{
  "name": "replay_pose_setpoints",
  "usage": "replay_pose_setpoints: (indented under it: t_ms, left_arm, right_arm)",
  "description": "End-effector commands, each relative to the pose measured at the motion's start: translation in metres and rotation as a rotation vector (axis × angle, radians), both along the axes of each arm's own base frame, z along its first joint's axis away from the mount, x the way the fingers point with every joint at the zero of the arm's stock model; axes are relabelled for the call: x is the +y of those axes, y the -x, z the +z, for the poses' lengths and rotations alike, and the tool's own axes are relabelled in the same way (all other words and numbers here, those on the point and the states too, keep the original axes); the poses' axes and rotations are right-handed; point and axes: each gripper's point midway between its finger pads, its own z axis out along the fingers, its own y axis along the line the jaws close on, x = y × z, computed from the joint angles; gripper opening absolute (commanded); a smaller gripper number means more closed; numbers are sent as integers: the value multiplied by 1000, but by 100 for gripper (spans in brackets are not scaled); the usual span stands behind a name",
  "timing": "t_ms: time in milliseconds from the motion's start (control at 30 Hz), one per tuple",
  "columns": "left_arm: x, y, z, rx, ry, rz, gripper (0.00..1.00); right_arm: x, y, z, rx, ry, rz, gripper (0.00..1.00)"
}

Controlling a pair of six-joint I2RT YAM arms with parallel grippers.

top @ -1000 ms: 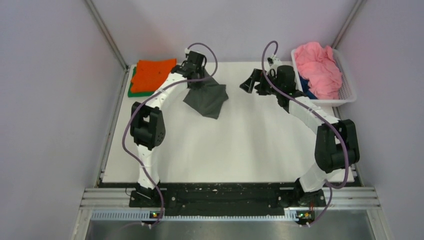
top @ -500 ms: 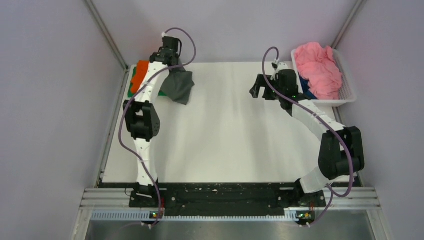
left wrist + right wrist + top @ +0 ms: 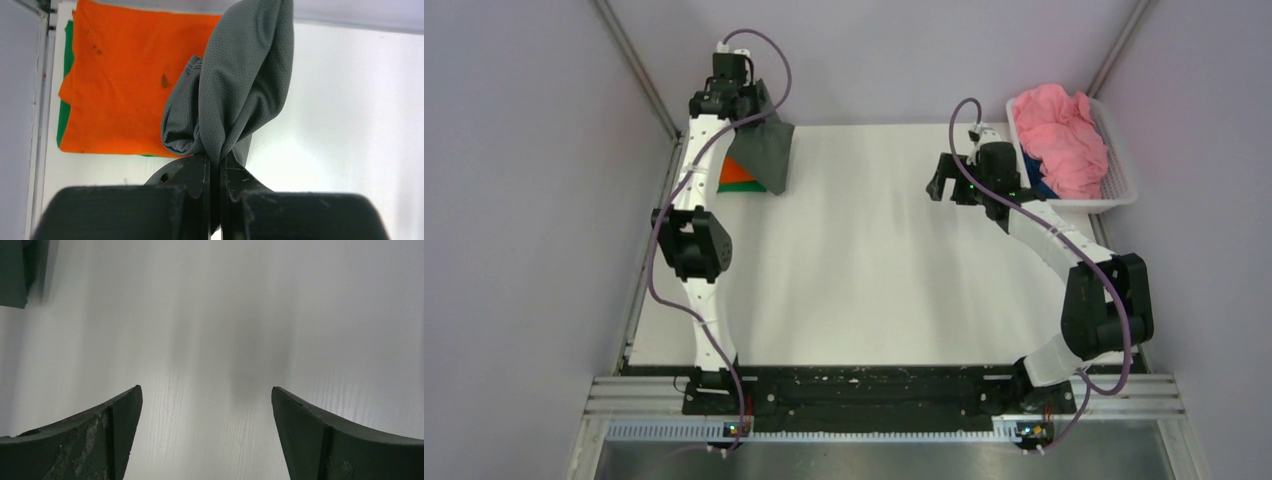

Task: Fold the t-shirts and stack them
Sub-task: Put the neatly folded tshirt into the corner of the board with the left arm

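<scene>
Task partway done: an orange t-shirt lies folded on a green t-shirt, and the left tool, clamped on the dark grey t-shirt, holds it just above the orange t-shirt, not yet laid down. Well right of the orange t-shirt the right tool hovers, jaws wide apart and empty; farther right a white basket holds a pink t-shirt and a blue t-shirt, unfolded. The worktop is plain white, enclosed by pale lilac walls.

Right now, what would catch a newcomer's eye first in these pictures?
The dark grey t-shirt dangling from the shut left jaws at the far left corner, over the orange t-shirt lying on a green t-shirt. Next, the pink t-shirt heaped in the white basket at the far right.
</scene>
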Motion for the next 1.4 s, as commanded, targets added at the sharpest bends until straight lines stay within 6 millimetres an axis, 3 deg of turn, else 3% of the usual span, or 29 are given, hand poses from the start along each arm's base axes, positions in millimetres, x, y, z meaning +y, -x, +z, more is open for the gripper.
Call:
replay_pose_setpoints:
  t_ms: [0, 200, 367, 400, 500, 933, 1233, 1367]
  left_arm:
    - [-4, 4, 91, -216, 78, -56, 0]
    - [9, 1, 108, -262, 73, -53, 0]
    - [6, 0, 131, -325, 106, -106, 0]
    - [19, 0, 135, -336, 101, -87, 0]
    - [25, -1, 137, -342, 88, -82, 0]
    - [48, -33, 66, -235, 102, -86, 0]
    - [62, -60, 38, -250, 59, -40, 0]
    - [86, -65, 28, -245, -26, 60, 0]
  right_arm:
    - [-5, 0, 22, -59, -12, -21, 99]
    - [-7, -1, 21, -57, -6, -37, 99]
    - [-6, -3, 15, -39, -8, -40, 99]
    - [-7, -3, 14, -33, -8, -42, 99]
    - [-5, -4, 11, -24, -11, -42, 99]
    - [-5, -2, 1, 23, -8, -46, 99]
    - [-7, 4, -7, 70, 8, -50, 99]
    - [-10, 7, -9, 82, 20, -57, 99]
